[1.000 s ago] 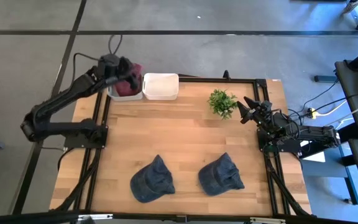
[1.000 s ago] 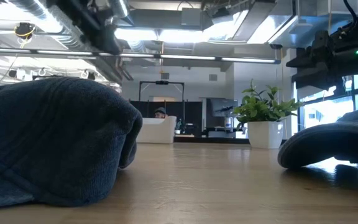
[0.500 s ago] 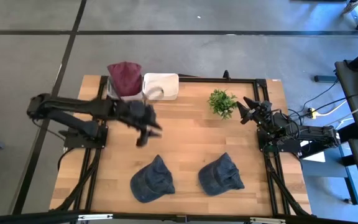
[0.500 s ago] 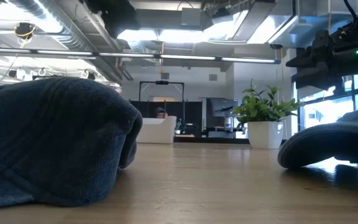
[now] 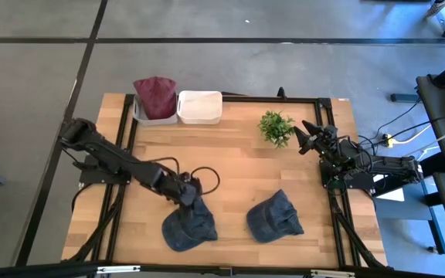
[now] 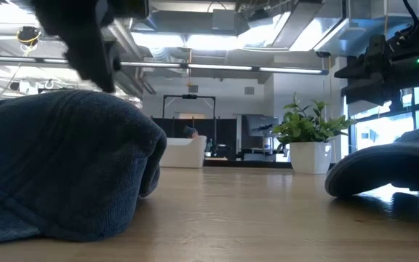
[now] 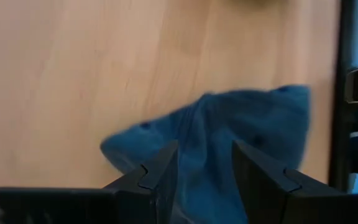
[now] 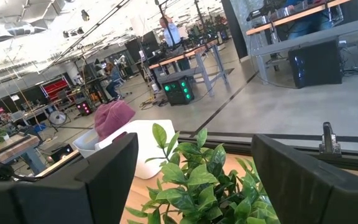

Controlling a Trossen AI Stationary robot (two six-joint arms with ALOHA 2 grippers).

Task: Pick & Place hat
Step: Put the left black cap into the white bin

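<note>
Two blue hats lie crown up on the wooden table, the left hat (image 5: pixel 189 225) (image 6: pixel 57 167) and the right hat (image 5: pixel 275 218) (image 6: pixel 391 171). My left gripper (image 5: pixel 185 194) (image 7: pixel 204 180) hangs over the far end of the left hat (image 7: pixel 241 124). It is open, and one finger stands to each side above the cloth. In the low view it (image 6: pixel 86 44) shows as a dark blur just over the hat's crown. A maroon hat (image 5: pixel 154 96) sits in the left white bin. My right gripper (image 5: pixel 307 136) (image 8: pixel 194 149) waits wide open at the table's right side, facing the plant.
A second white bin (image 5: pixel 199 106) stands next to the one with the maroon hat, at the far edge. A small potted plant (image 5: pixel 275 127) (image 6: pixel 304 135) stands far right, close in front of my right gripper. Bare wood (image 5: pixel 222 166) lies between the bins and the blue hats.
My left arm has swung away from the far-left bin, where it hovered over the maroon hat. It crossed the table toward the near edge and came down over the left blue hat. The maroon hat has stayed in its bin and both blue hats have kept still.
</note>
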